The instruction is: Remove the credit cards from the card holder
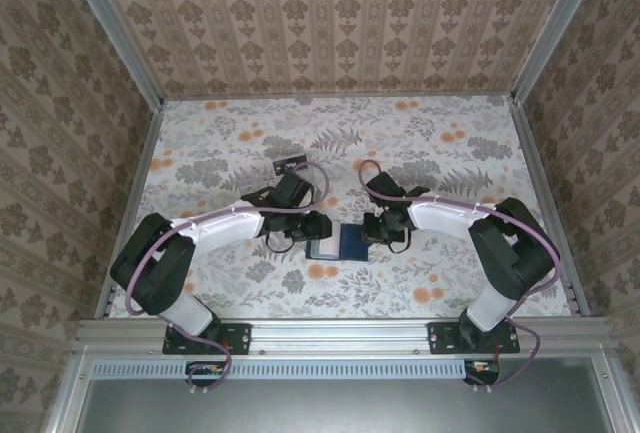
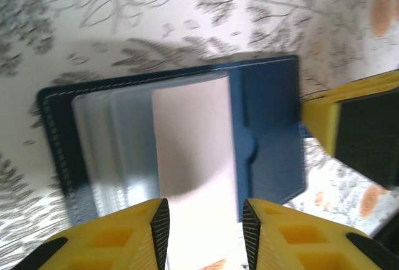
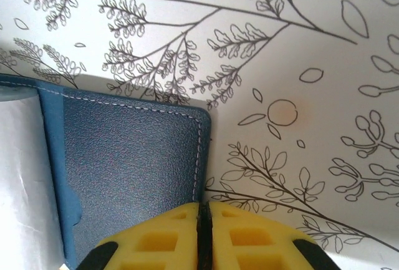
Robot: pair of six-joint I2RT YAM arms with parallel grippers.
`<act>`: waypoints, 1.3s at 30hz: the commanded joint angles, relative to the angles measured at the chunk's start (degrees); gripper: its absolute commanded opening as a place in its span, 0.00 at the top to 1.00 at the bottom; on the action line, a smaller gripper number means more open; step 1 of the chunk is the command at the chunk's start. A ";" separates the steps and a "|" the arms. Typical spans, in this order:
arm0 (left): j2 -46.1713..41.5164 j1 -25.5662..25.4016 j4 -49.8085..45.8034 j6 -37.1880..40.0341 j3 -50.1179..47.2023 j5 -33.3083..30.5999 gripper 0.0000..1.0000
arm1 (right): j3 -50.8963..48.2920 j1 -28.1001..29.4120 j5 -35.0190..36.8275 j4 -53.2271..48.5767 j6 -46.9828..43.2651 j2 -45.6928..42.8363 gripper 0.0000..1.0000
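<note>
Item 1: card holder [image 1: 338,244]. Navy, lying open and flat on the floral surface [image 1: 430,153], between my two claws and toward the near side. The overhead view gives its position; its contents are too small to read there.

Item 2: pale card [image 2: 193,151]. Shown by the left wrist view, lying over the grey-blue slots [image 2: 109,151] of the open holder, its near end running down between my fingers.

Item 3: my left claw [image 1: 318,225] [image 2: 204,214]. Jaws apart, one on either side of the card's near end; I cannot tell whether the pads touch it.

Item 4: my right claw [image 1: 371,230] [image 3: 204,214]. Jaws together, their seam set on the holder's outer stitched edge; I cannot tell whether that edge is nipped. The left wrist view adds one yellow finger [image 2: 319,117] of this claw against the same edge
</note>
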 commanded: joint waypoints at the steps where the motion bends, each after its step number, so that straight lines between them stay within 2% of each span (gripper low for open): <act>1: 1.05 0.09 -1.11 -1.05 -0.61 -0.92 0.61 | 1.65 -0.16 0.95 -1.51 -1.17 1.09 0.86; 14: 3.02 0.14 -4.55 -2.42 0.03 -4.94 0.61 | 1.70 -0.15 0.95 -1.52 -1.10 1.17 0.86; 26: 4.34 -0.22 1.84 -1.09 -0.24 1.22 0.62 | 2.09 -0.13 0.58 -1.32 -1.02 1.88 0.86; 39: 4.97 -1.43 4.60 0.67 1.75 5.49 0.62 | 2.15 -0.15 0.42 -1.15 -0.93 2.14 0.85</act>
